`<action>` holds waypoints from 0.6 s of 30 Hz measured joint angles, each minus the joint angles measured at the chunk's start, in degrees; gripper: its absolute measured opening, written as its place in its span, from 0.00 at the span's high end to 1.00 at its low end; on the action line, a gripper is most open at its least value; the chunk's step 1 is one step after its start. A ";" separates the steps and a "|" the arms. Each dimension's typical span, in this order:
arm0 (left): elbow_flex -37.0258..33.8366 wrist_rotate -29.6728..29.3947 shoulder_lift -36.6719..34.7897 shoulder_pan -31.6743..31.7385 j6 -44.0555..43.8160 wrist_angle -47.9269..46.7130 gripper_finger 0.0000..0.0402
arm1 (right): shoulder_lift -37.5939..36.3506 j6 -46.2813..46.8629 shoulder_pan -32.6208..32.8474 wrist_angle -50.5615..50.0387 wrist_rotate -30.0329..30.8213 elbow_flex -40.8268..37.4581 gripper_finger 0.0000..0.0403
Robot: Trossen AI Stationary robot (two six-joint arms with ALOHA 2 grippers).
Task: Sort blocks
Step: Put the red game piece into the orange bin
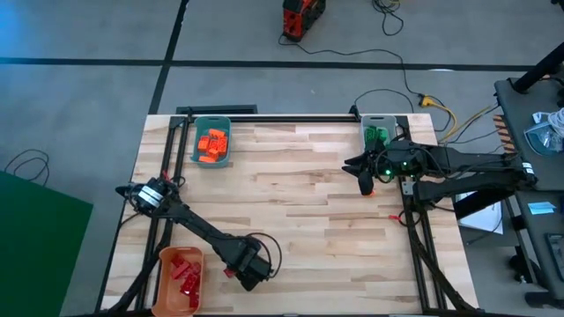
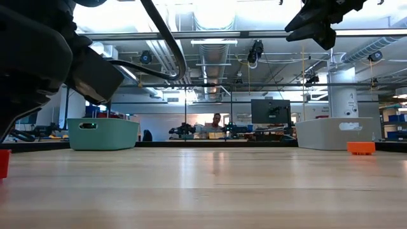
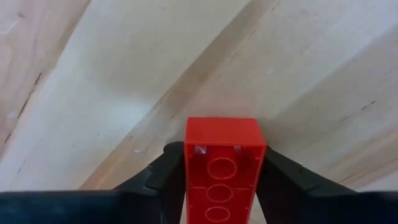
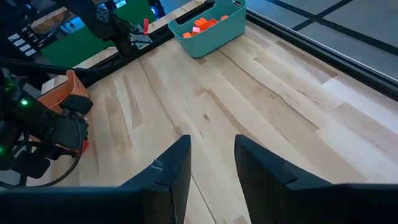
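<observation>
Teal bin holds orange blocks, orange bin red blocks, grey bin green blocks; left gripper pinches red block, right gripper empty, jaws narrowly apart.

Left gripper clamping a red brick hollow side up, hanging over pale wooden table

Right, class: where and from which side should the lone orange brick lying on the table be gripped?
Probably across its side walls, from straight above: the orange brick lies flat on the table, bare wood around it, and the open right gripper hangs nearby.
</observation>
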 joint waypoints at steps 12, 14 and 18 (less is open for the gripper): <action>3.38 -2.88 -3.42 0.11 1.51 -3.71 0.69 | -0.02 0.02 0.00 -0.01 0.02 0.00 0.74; 5.09 -2.55 -4.26 0.10 2.28 -6.01 0.69 | 0.00 0.29 0.00 -0.01 0.02 0.00 0.73; 10.50 -2.33 -6.27 -0.22 5.40 -12.46 0.69 | 0.00 0.83 0.00 0.01 0.04 0.00 0.73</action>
